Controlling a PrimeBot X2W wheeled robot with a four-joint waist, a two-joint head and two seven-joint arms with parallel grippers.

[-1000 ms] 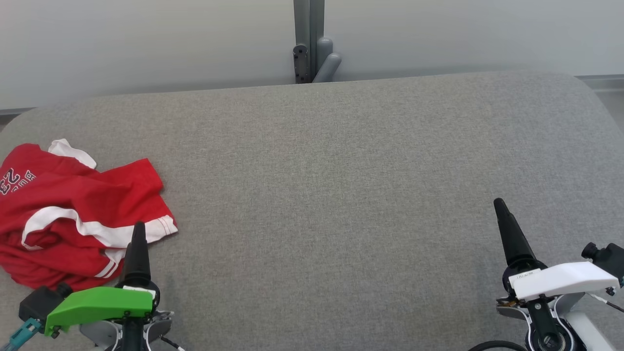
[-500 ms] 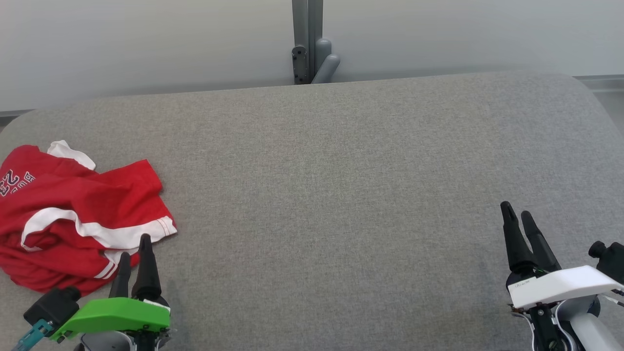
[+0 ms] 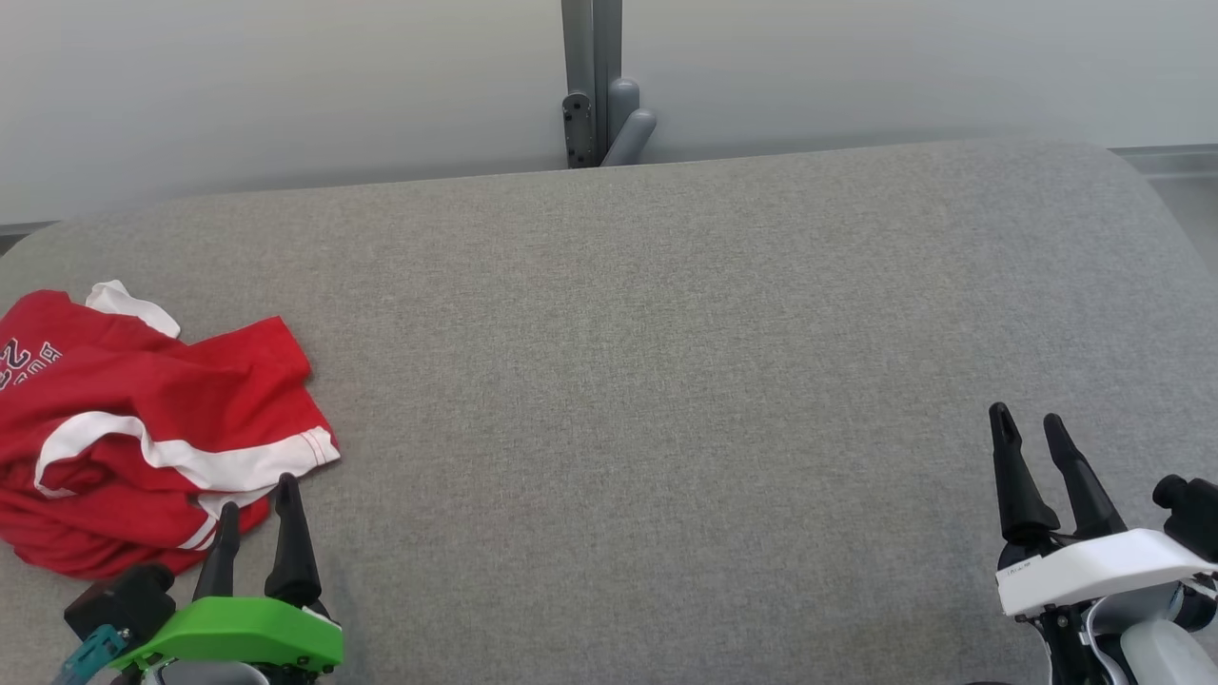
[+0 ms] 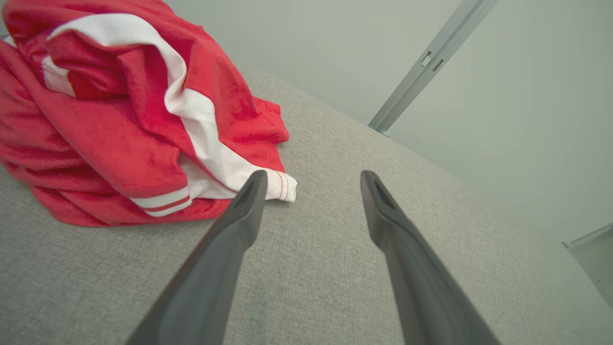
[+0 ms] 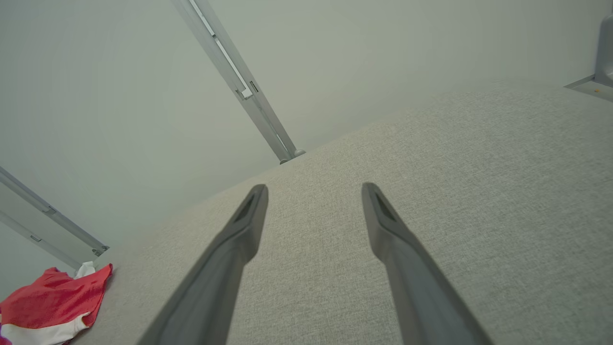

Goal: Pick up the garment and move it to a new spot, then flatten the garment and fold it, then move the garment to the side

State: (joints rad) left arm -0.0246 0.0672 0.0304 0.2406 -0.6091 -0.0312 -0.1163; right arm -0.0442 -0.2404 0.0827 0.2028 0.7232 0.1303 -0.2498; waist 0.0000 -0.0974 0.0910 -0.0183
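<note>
The red garment [image 3: 133, 428] with white trim lies crumpled in a heap at the far left of the grey fabric-covered tabletop [image 3: 666, 381], with one white-banded hem pointing toward the middle. The left gripper [image 3: 256, 495] sits just beside the heap's near edge — jaws spread apart, holding nothing. In the left wrist view one fingertip lines up with that hem; whether it touches, I cannot tell. The right gripper [image 3: 1025, 416] is well apart at the lower right, over bare tabletop — jaws likewise parted and empty. A grey metal post [image 3: 592, 86] rises behind the far edge against a pale wall.
</note>
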